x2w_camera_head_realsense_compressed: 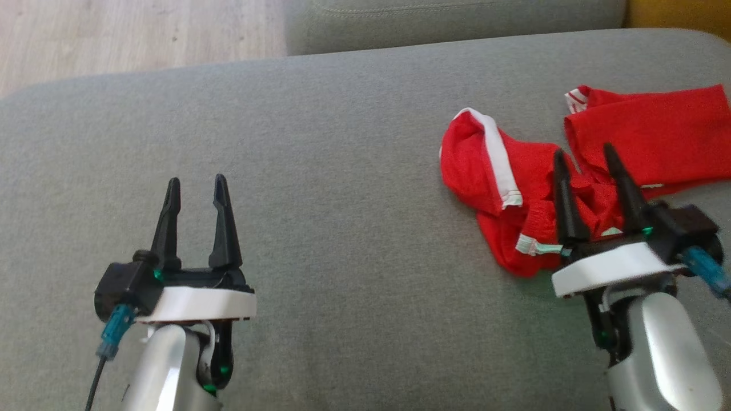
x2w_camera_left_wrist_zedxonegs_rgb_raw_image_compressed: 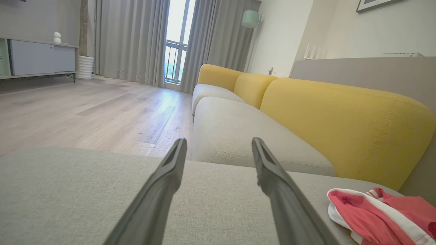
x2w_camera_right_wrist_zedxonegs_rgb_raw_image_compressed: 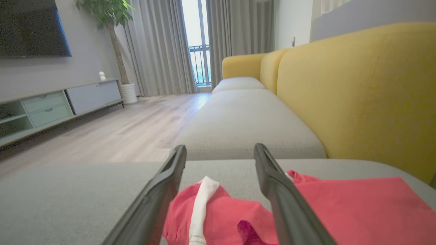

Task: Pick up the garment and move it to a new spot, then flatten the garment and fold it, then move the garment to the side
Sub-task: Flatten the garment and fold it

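The red garment (x2w_camera_head_realsense_compressed: 514, 171) lies crumpled on the right part of the grey sofa cushion (x2w_camera_head_realsense_compressed: 342, 200). One white-trimmed end is bunched up, and another red garment lies folded toward the right edge. My right pincer (x2w_camera_head_realsense_compressed: 584, 153) hangs over the garment's near edge with its fingers spread wide and gripping nothing, the cloth just beneath them. My left pincer (x2w_camera_head_realsense_compressed: 197, 181) is equally wide open over bare cushion, well apart from the cloth. I judge I am at the pick-up, or at best the very start of flattening, since the crumpled garment is not flat or folded yet. Next I need to lower the right pincer and pinch a firm hold near the bunched middle. Then the left comes across for a second hold.
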### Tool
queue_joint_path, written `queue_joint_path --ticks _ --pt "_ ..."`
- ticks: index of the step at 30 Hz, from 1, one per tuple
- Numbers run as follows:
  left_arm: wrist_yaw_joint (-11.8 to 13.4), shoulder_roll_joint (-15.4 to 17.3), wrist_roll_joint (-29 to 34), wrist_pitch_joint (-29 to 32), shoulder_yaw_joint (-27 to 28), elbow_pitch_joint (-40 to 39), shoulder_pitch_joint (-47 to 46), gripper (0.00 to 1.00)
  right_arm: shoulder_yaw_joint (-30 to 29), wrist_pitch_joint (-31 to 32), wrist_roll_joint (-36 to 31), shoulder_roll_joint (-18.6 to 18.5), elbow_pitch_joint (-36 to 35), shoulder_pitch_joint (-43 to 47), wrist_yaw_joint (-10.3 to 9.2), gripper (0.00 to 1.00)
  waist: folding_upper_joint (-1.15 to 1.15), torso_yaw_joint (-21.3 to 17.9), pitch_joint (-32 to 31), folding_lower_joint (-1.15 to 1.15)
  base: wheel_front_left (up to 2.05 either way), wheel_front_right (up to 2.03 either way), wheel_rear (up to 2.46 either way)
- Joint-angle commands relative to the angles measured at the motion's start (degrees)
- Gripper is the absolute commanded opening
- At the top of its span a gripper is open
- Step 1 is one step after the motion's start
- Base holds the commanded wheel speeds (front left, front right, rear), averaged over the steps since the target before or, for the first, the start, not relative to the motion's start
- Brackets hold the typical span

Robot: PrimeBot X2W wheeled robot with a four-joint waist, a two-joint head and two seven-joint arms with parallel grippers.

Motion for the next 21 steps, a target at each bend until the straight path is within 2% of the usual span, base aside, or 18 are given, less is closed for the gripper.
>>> queue_joint_path --ticks 1,17,18,19,21 --pt "-0.1 0.5 -0.1 -0.3 1.1 -1.9 -1.8 1.0 2.0 1.9 -1.3 0.1 -0.1 -2.4 -0.04 1.0 0.0 1.0 0.8 0.0 0.0 0.0 0.0" --pt "0.4 0.5 -1.9 -0.3 -2.1 -0.7 -3.3 1.0 1.8 18.0 -4.5 0.1 24.5 -15.5 -0.04 1.0 0.0 7.6 3.6 0.0 0.0 0.0 0.0" --pt "0.5 0.5 -2.1 -0.3 -2.2 -0.6 -3.3 1.0 2.0 18.3 -4.2 0.1 25.6 -16.2 -0.04 0.24 0.0 7.9 3.6 0.0 0.0 0.0 0.0" --pt "0.5 0.5 -2.2 -0.3 -2.3 -0.5 -3.3 1.0 2.3 18.2 -4.0 0.1 26.3 -16.9 -0.04 0.0 0.0 8.2 3.5 0.0 0.0 0.0 0.0" --pt "0.6 0.5 -2.3 -0.3 -2.6 -0.4 -3.2 1.0 3.4 17.0 -3.1 0.1 27.0 -18.4 -0.04 0.0 0.0 8.6 3.1 0.0 0.0 0.0 0.0"
